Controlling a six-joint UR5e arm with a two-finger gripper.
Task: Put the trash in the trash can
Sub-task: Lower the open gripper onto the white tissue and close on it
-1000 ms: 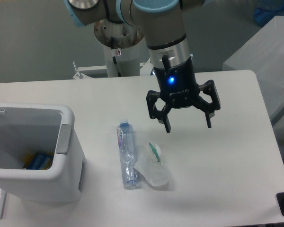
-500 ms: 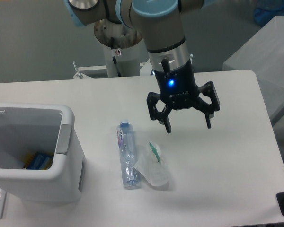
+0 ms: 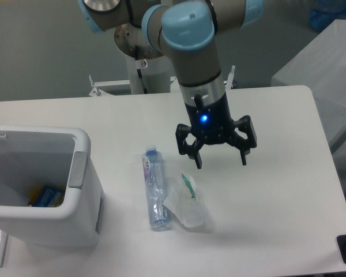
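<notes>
Two trash pieces, bottle [image 3: 154, 193] and wrapper [image 3: 187, 203], lie touching below the spread-apart, empty claw [image 3: 221, 161].

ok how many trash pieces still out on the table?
2. The crushed bottle lies right of the bin; the crumpled wrapper sits against the bottle's right side. The open hand hovers above, empty. Something blue and yellow is already in the bin.

even, cool overhead light, fairly bright. the white table [image 3: 277, 190] looks slightly washed out with no hard glare. soft, faint shadows lie under the gripper [image 3: 221, 161] and beside the trash can [image 3: 78, 190]. a blue led glows on the wrist. focus is slightly soft overall.
</notes>
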